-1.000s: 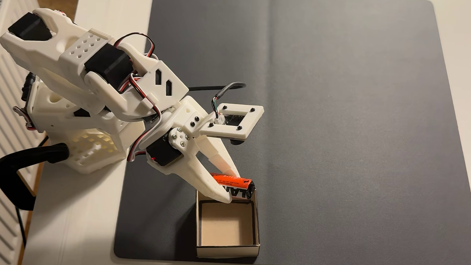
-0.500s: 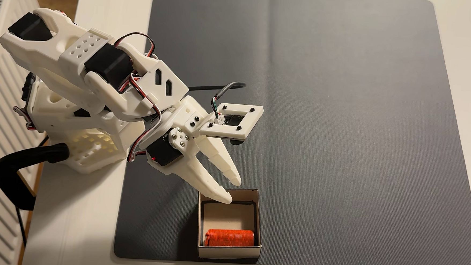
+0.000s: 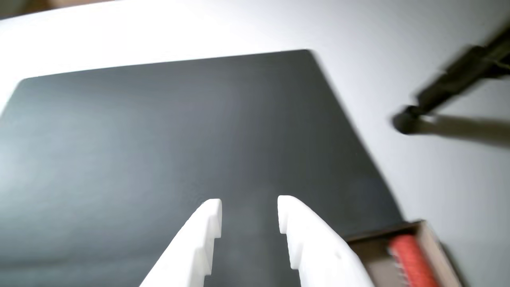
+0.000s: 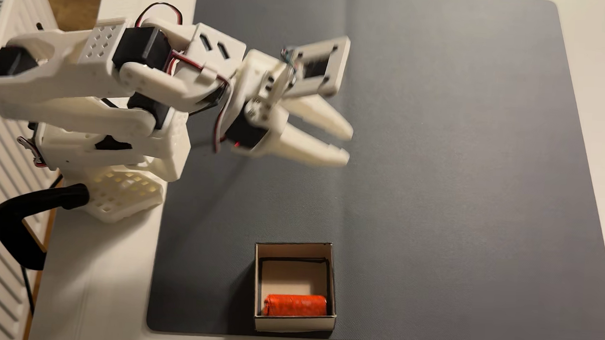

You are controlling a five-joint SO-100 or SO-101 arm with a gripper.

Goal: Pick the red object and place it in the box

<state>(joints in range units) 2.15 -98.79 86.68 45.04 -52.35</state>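
Note:
The red object [image 4: 295, 305], a small orange-red cylinder, lies on its side inside the box [image 4: 332, 272], against the wall nearest the mat's front edge. In the wrist view the red object [image 3: 410, 259] and the box [image 3: 432, 239] sit at the lower right corner. My white gripper [image 4: 347, 146] hovers open over the mat, well above the box in the fixed view and blurred by motion. Nothing is between its fingers. From the wrist camera the gripper [image 3: 249, 207] points across bare mat.
A large dark grey mat [image 4: 455, 171] covers the white table [image 4: 102, 277]. The arm's base [image 4: 114, 174] stands at the mat's left edge, with a black clamp [image 4: 22, 219] beside it. A dark blurred stand leg rests on the table at the wrist view's right.
A second ago the gripper held the red object over the box's rim. It opened, the cylinder dropped into the box, and the arm then swung up and away from the box.

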